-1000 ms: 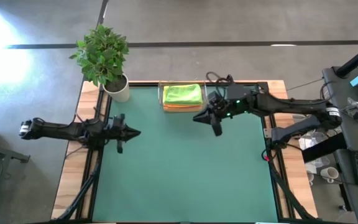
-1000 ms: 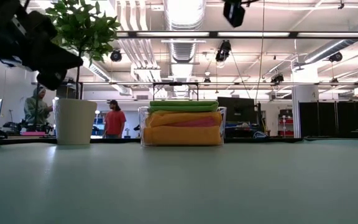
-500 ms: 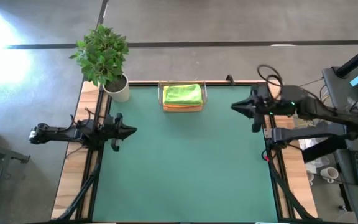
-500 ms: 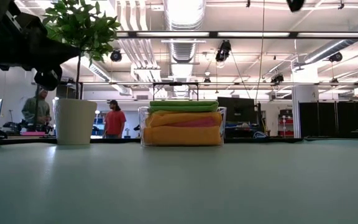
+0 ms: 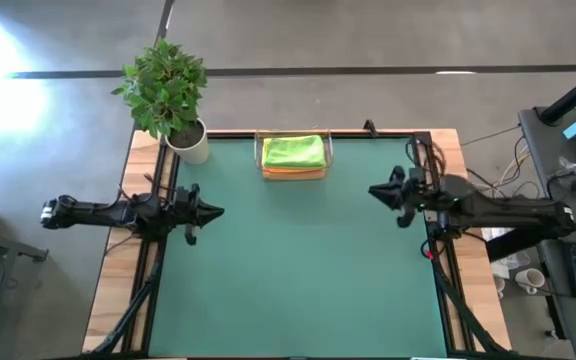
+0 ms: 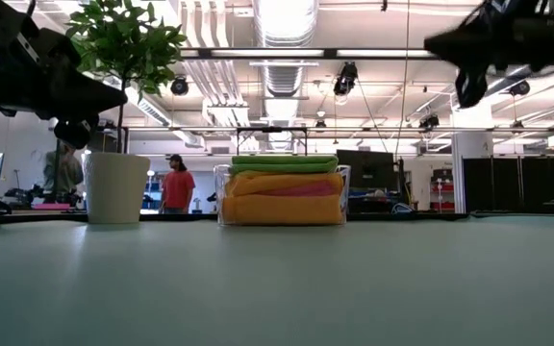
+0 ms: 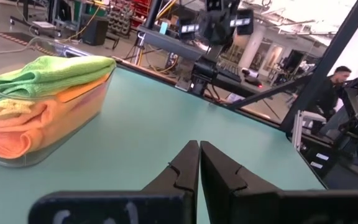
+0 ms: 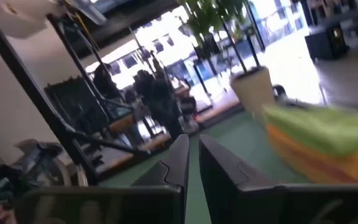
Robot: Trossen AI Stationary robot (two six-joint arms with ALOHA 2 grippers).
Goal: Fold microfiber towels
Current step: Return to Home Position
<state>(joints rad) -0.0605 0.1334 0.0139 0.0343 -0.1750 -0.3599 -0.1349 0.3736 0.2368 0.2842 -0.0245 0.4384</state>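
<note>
The folded microfiber towels (image 5: 294,156) lie stacked in a clear plastic tray at the far edge of the mat, green on top, orange below; the low view (image 6: 283,192) also shows yellow and pink layers. They show too in the left wrist view (image 7: 36,99) and the right wrist view (image 8: 328,134). My left gripper (image 5: 218,212) hangs shut and empty over the mat's left edge. My right gripper (image 5: 373,191) hangs shut and empty over the mat's right side.
A potted plant (image 5: 173,100) stands at the far left corner. The green mat (image 5: 298,270) covers the table between the arms. People stand in the room beyond the table (image 6: 175,183).
My right gripper has drawn back from beside the tray toward the table's right edge, then come down and a little nearer. My left gripper has barely shifted. The towel stack has stayed in the tray.
</note>
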